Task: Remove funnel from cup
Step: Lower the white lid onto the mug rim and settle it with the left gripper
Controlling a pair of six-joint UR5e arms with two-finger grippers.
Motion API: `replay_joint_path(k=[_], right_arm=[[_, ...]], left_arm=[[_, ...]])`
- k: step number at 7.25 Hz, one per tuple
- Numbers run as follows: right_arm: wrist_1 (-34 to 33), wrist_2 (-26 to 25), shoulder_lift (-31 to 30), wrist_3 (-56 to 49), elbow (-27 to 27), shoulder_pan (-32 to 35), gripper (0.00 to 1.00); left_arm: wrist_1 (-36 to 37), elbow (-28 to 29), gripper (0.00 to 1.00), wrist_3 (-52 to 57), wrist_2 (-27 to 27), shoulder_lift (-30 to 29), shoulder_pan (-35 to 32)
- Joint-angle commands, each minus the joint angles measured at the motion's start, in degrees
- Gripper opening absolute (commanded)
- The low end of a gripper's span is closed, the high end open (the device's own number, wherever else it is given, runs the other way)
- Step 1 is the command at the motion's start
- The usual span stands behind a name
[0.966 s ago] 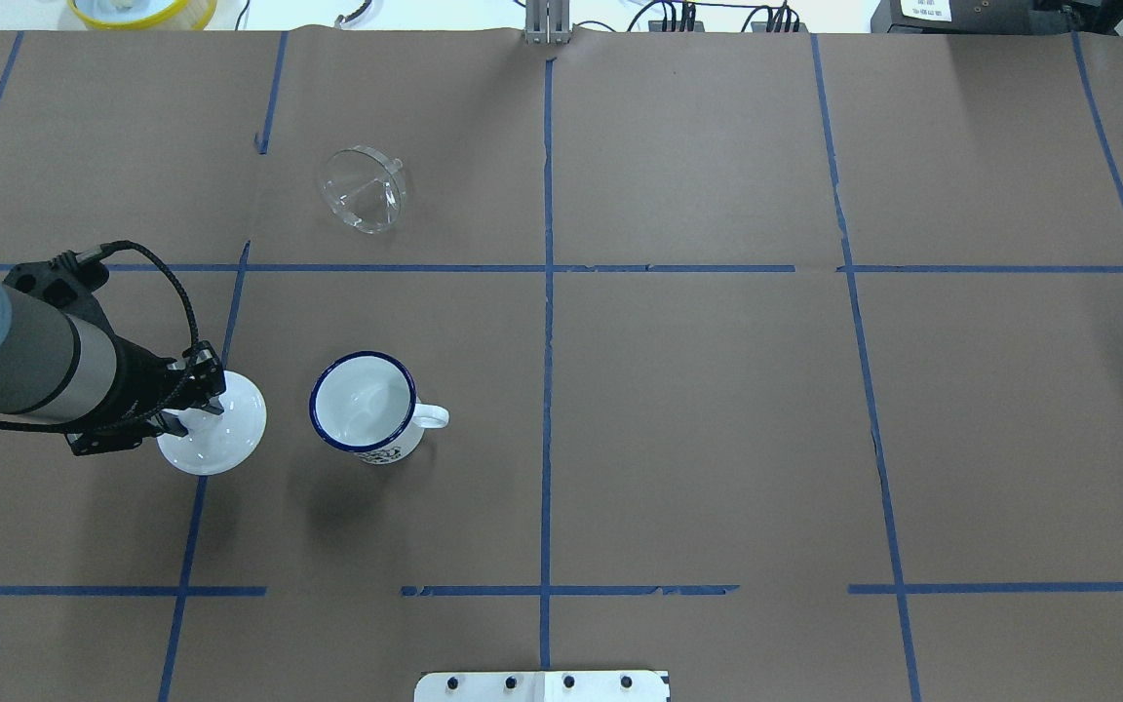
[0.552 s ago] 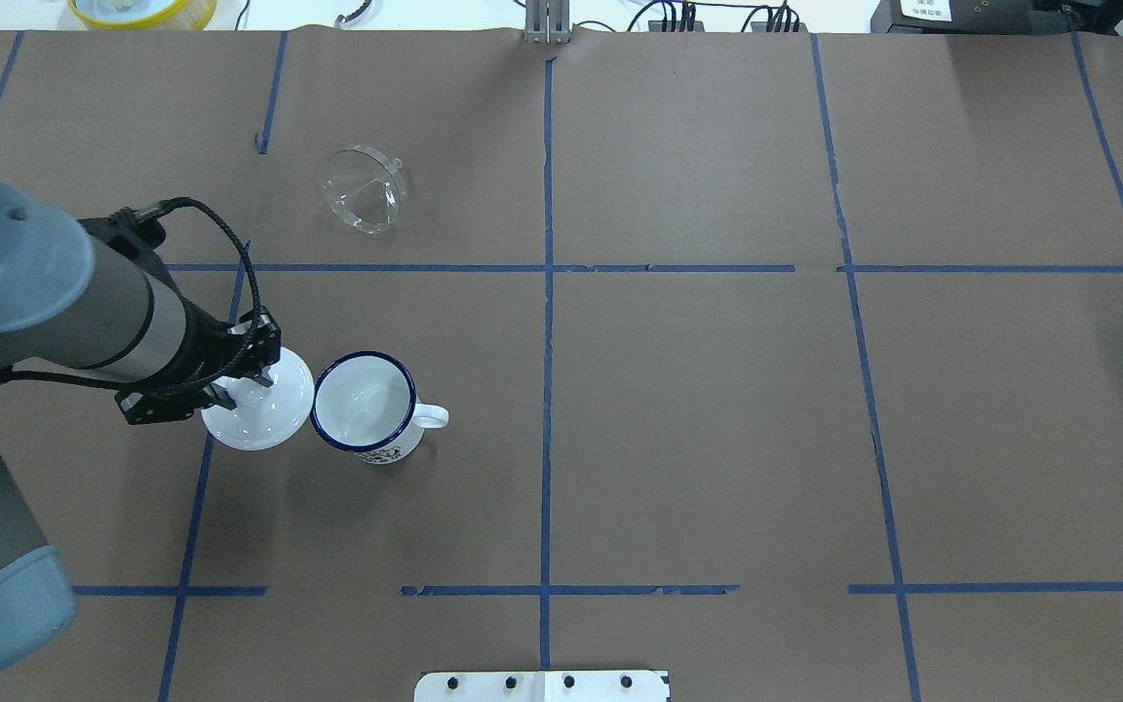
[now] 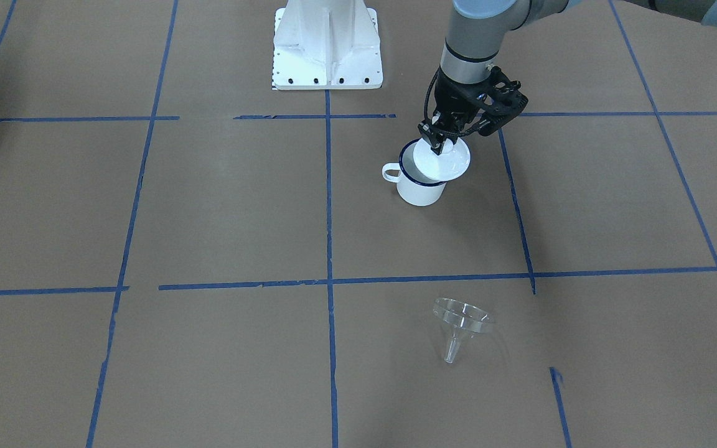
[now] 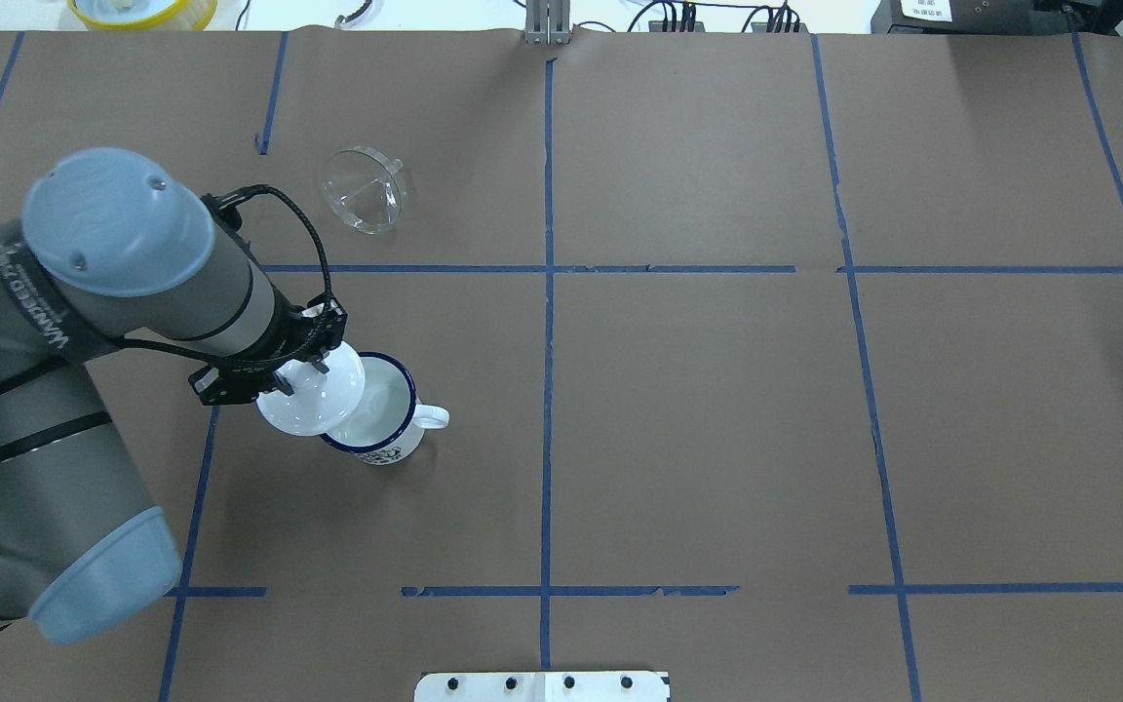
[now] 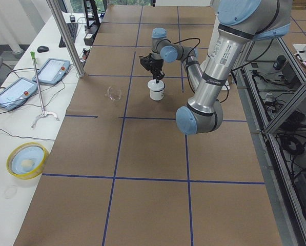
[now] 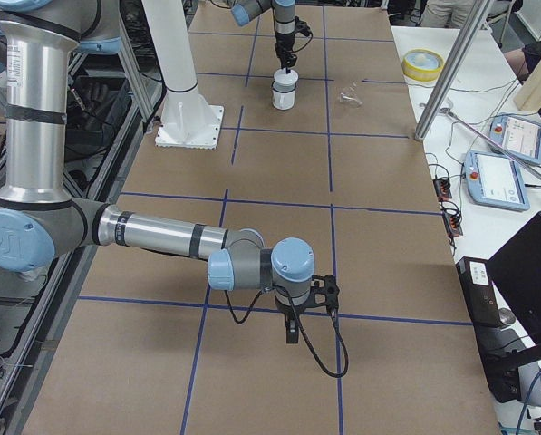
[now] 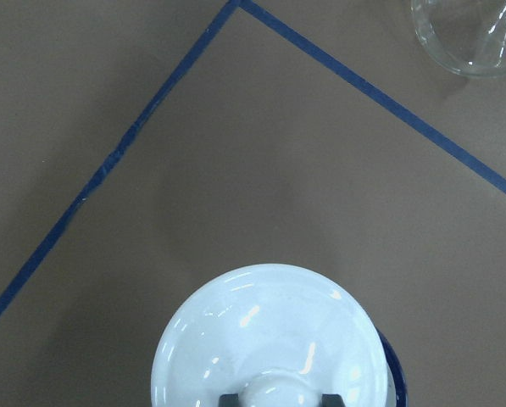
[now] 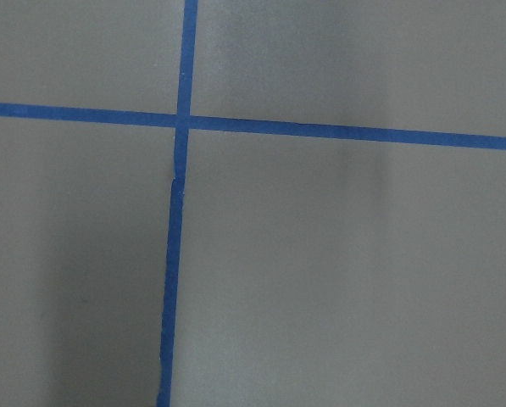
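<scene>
The clear funnel point(image 4: 365, 190) lies on its side on the brown table, far from the cup; it also shows in the front view point(image 3: 461, 320) and at the top right of the left wrist view point(image 7: 473, 34). The white cup point(image 4: 388, 444) with a dark blue rim stands upright, its handle point(image 4: 432, 417) to the right. My left gripper point(image 4: 302, 374) is shut on the knob of a white round lid point(image 4: 313, 402) and holds it over the cup's left rim, partly covering the opening point(image 3: 442, 160). My right gripper point(image 6: 291, 328) hovers low over bare table far away; it is open.
The robot base plate point(image 4: 542, 685) sits at the near table edge. A yellow bowl point(image 4: 142, 10) lies beyond the far left edge. Blue tape lines point(image 4: 547, 292) cross the brown paper. A metal post point(image 5: 65, 38) and tablets point(image 5: 55, 69) stand at the far side.
My left arm has carried the white lid to the right, from the table left of the cup to partly over the cup's rim. Funnel and cup have not moved.
</scene>
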Motion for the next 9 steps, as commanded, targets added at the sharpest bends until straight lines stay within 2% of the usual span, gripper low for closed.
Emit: replay_joint_path(k=[1,9], right_arm=[[0.00,0.00,0.00,0.00,0.00,0.00,1.00],[0.00,0.00,0.00,0.00,0.00,0.00,1.00]], left_arm=[[-0.50,0.50,0.00,-1.08,-1.36,-0.20,0.72],[-1.99,1.91,0.00,-0.03,-0.74,-0.73,1.60]])
